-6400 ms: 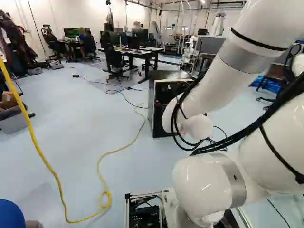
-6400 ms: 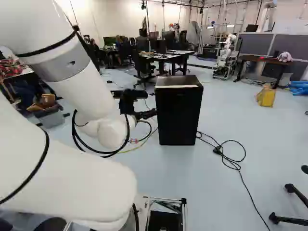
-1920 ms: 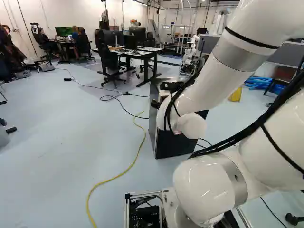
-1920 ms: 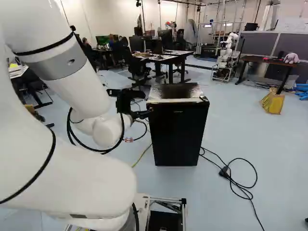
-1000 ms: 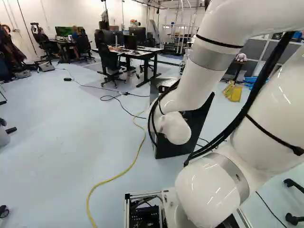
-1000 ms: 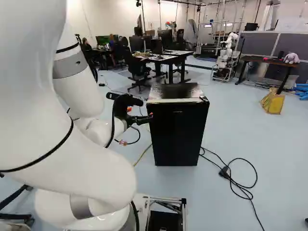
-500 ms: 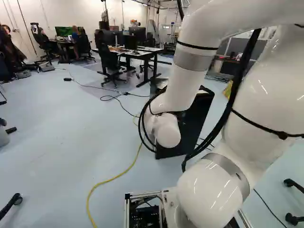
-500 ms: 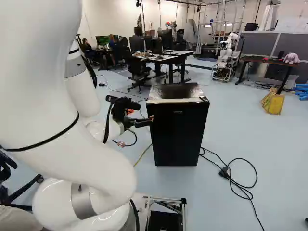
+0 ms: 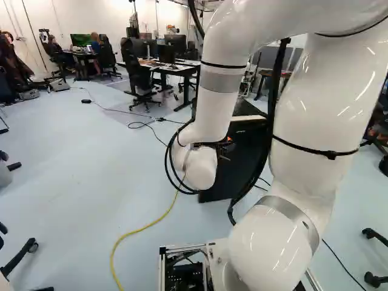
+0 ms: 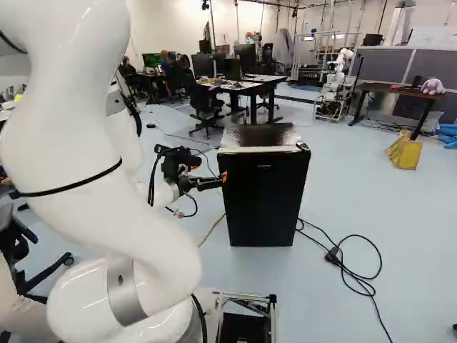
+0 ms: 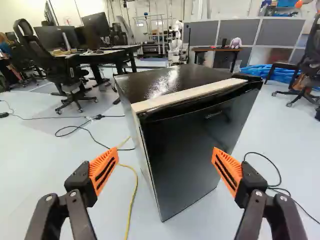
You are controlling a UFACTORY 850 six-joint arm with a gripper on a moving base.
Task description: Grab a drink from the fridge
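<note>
In the right base view my gripper (image 10: 223, 177) is at the left edge of the black mini fridge (image 10: 264, 200), near the upper part of its door. The wrist view shows the gripper (image 11: 162, 170) open, its orange pads wide apart with nothing between them. Ahead of it stands the fridge (image 11: 195, 145), door closed, its near left corner between the lines of the two fingers. Whether a finger touches the door, I cannot tell. In the left base view the forearm hides part of the fridge (image 9: 239, 157). No drink is in sight.
A yellow cable (image 9: 148, 225) runs over the floor left of the fridge, a black cable (image 10: 357, 275) right of it. Behind stand an office chair (image 10: 203, 103) and desks (image 10: 246, 86). Another robot (image 10: 334, 86) stands far back, near a yellow bag (image 10: 405, 152).
The base drove closer to the fridge earlier, then stayed put over the last second. The arm has swung, its forearm and wrist shifting left in the left base view. The gripper has stayed open.
</note>
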